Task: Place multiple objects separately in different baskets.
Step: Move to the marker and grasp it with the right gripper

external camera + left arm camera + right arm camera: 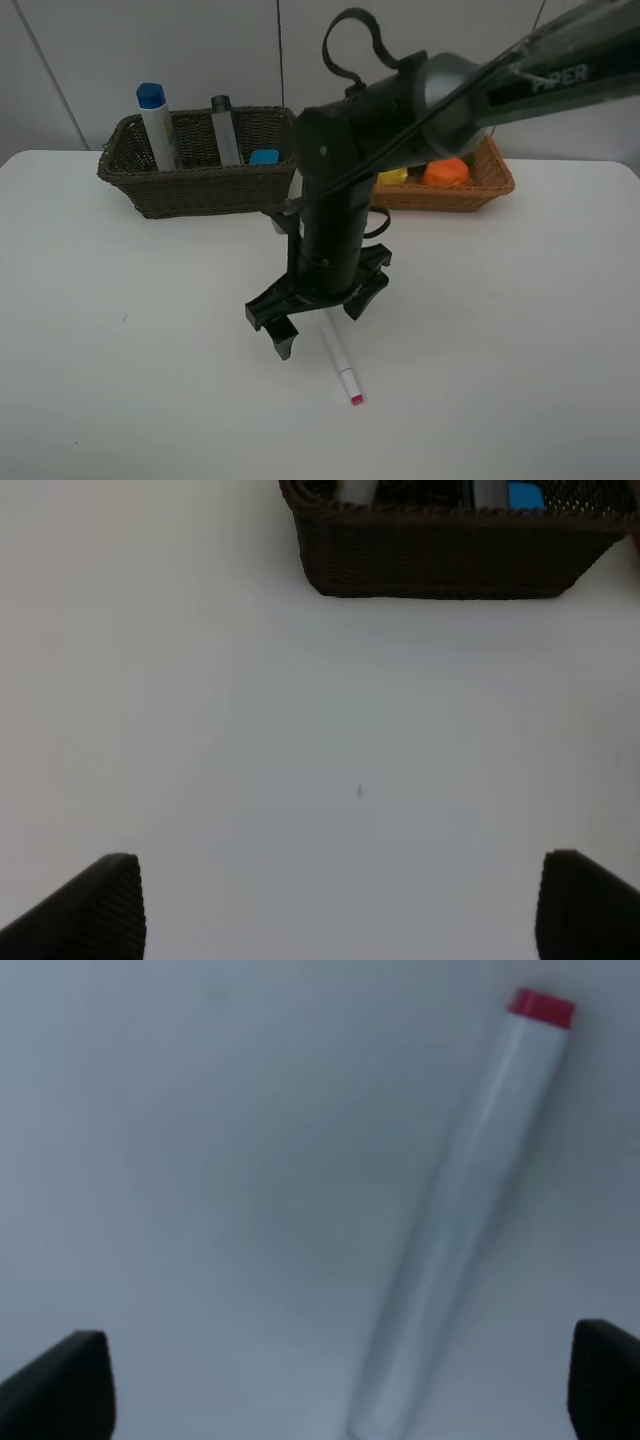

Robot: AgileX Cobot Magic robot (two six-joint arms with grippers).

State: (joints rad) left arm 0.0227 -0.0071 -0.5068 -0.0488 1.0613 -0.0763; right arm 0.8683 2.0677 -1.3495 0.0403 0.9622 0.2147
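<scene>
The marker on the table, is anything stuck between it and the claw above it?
No. The marker lies alone on the white table, and the right gripper hangs open right over it with only bare tabletop between.

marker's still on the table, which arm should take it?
Right. Its end effector hangs open directly over the marker, which lies between its fingers in the right wrist view. The left end effector sees only bare table and the dark basket.

- The right gripper (322, 318) is held pointing straight down from a near-vertical black wrist, its jaws spread wide with nothing between them.
- The right forearm is angled up and back from that wrist.
- The left gripper (340, 905) is seen with both fingertips (95, 910) wide apart, nothing gripped.
</scene>
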